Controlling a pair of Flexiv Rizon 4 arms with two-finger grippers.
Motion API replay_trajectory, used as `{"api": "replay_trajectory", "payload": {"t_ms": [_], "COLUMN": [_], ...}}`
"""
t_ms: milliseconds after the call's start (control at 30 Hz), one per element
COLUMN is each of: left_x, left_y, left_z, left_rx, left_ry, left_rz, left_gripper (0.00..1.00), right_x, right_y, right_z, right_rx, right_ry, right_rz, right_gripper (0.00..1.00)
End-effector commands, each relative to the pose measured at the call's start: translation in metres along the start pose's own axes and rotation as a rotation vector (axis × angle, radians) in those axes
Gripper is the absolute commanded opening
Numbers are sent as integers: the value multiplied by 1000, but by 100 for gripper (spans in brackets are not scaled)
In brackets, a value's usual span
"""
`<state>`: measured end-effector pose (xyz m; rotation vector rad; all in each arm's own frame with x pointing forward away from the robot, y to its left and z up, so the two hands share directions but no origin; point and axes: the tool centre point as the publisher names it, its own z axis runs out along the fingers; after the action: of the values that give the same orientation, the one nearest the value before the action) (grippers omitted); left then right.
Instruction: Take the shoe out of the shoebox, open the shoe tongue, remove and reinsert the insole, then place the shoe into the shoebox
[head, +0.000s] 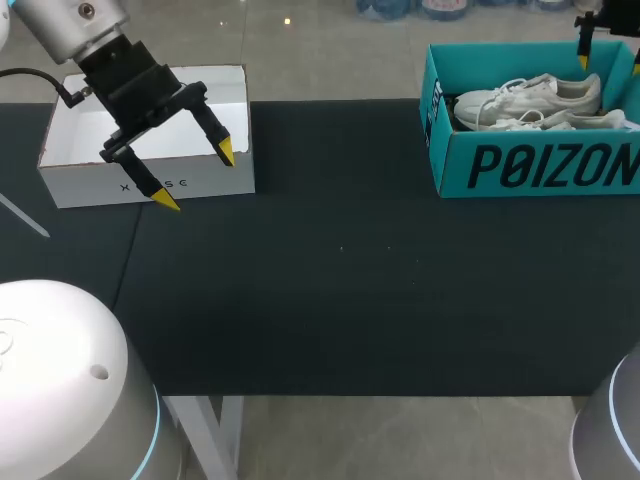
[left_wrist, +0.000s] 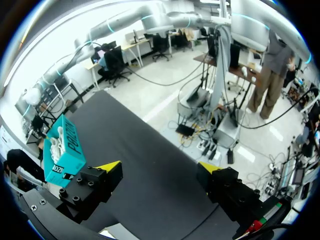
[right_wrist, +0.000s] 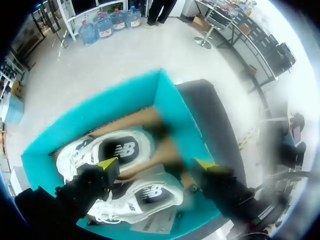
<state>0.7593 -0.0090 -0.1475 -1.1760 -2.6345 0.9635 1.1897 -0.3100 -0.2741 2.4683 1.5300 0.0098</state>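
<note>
The teal shoebox (head: 530, 165) stands at the table's far right and holds two white shoes (head: 530, 98). My right gripper (head: 610, 60) hangs open just above the box's back right corner. In the right wrist view its fingers (right_wrist: 155, 164) are spread wide above the shoebox (right_wrist: 170, 107), with nothing between them. One shoe (right_wrist: 107, 150) lies under them and a second shoe (right_wrist: 145, 197) lies beside it. My left gripper (head: 195, 175) is open and empty at the far left, in front of a white box. The left wrist view shows its spread gripper (left_wrist: 159, 166) over the mat, with the shoebox (left_wrist: 62, 150) far off.
An open white box (head: 60, 165) sits at the back left, under my left arm. A black mat (head: 340, 280) covers the table between the two boxes. The table's front edge runs near the white arm bases.
</note>
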Motion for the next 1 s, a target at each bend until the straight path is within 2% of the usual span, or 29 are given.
{"api": "replay_trajectory", "payload": {"t_ms": [33,500,533,600,633,667,733,767,833,1000], "left_x": [0,0,-2,-3,-2,-1,4,8,15,19], "left_y": [0,0,1,2,3,3,8,11,17,33], "left_z": [0,0,-17,-48,-62,-73,-93,-97,-106,-110], "left_rx": [-2,-2,-21,-122,-93,-99,-259,-264,-320,-373], "left_ry": [3,3,-10,-71,-104,-112,-137,-110,-129,-176], "left_rz": [0,0,-51,-174,-269,-302,-459,-560,-687,-837], "left_gripper": [100,100,100,100,100,100,100,100,100,100], "right_x": [-11,-11,-11,-11,-11,-11,-11,-11,-11,-11], "right_y": [-44,-44,-44,-44,-44,-44,-44,-44,-44,-44], "right_z": [-48,-48,-48,-48,-48,-48,-48,-48,-48,-48], "right_rx": [-60,-60,-60,-60,-60,-60,-60,-60,-60,-60], "right_ry": [8,8,8,8,8,8,8,8,8,8], "right_rz": [1,1,1,1,1,1,1,1,1,1], "right_gripper": [100,100,100,100,100,100,100,100,100,100]}}
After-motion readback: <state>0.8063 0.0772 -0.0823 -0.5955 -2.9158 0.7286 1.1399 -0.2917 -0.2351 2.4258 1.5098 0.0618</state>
